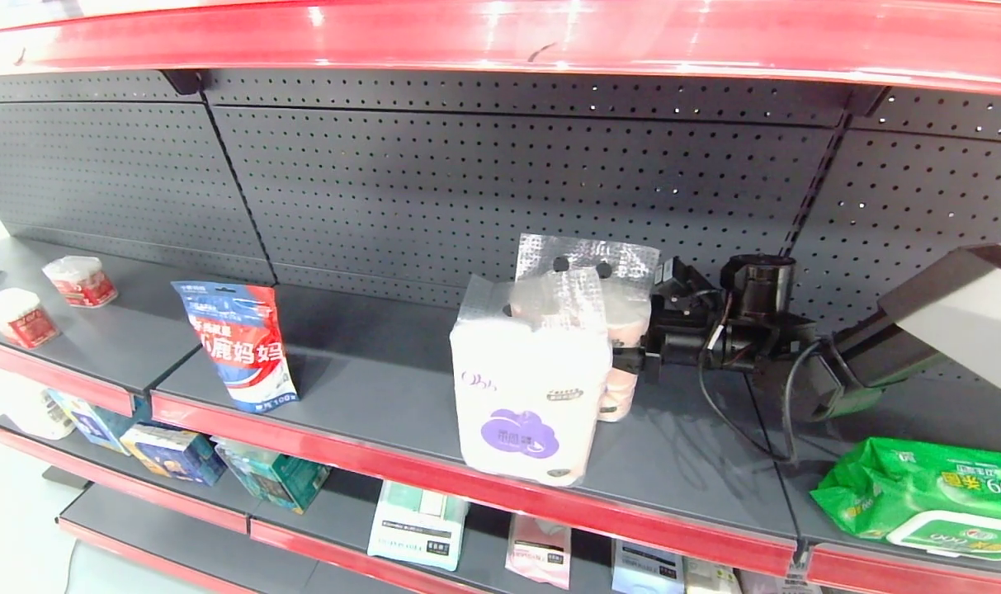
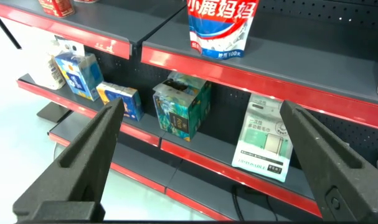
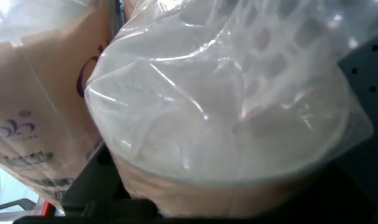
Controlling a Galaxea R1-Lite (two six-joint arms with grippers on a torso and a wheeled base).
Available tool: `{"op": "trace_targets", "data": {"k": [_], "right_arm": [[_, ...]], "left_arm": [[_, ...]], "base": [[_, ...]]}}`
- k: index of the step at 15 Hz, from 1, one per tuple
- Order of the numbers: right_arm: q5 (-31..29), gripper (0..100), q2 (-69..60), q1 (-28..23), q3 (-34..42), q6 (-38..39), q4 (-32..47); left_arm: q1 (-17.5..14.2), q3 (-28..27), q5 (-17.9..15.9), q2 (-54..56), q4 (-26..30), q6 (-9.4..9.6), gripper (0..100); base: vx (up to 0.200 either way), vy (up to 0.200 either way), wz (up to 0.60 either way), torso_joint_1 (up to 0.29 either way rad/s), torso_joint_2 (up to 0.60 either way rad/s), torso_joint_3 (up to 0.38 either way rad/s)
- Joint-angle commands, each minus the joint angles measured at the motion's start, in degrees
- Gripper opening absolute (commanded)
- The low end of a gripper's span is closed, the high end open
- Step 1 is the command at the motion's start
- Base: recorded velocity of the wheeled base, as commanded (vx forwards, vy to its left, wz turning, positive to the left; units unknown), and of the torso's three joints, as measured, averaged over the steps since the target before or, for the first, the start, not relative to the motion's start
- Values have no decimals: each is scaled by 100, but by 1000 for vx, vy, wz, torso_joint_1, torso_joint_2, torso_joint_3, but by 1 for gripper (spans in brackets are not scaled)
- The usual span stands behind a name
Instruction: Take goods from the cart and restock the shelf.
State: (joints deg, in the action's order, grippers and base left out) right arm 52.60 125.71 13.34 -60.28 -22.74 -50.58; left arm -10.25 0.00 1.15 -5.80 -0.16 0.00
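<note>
1. The left gripper (image 2: 198, 115) hangs low before the lower shelves, jaws spread wide and empty, seemingly parked clear of the work.
2. A white-and-purple tissue pack (image 1: 521, 396) stands upright at the shelf's (image 1: 368, 379) front edge, face outward.
3. Close behind it is a clear-wrapped roll pack (image 1: 628, 309). The right gripper (image 1: 632, 359) clamps its side, probably to line it up in a row.
4. Farthest back is the pegboard wall (image 1: 467, 181).

Bright overhead light glared on the red shelf trim (image 1: 500, 37) above the right gripper (image 1: 632, 360) and on the clear-wrapped roll pack (image 3: 226, 106) at its tip, soft shadows lay on the shelf deck (image 1: 368, 363) below, and the head view's edges bowed.
</note>
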Motion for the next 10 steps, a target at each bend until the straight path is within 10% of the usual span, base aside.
{"op": "trace_targets", "data": {"k": [1,10], "right_arm": [[-4,0,-11,11,-10,-3,-13],[-488,0,-11,-24,-45,366,-31]], "left_arm": [[-3,0,0,-9,-2,0,100],[-3,0,0,-9,-2,0,100]], "base": [[0,0,0,0,0,0],[0,0,0,0,0,0]]}}
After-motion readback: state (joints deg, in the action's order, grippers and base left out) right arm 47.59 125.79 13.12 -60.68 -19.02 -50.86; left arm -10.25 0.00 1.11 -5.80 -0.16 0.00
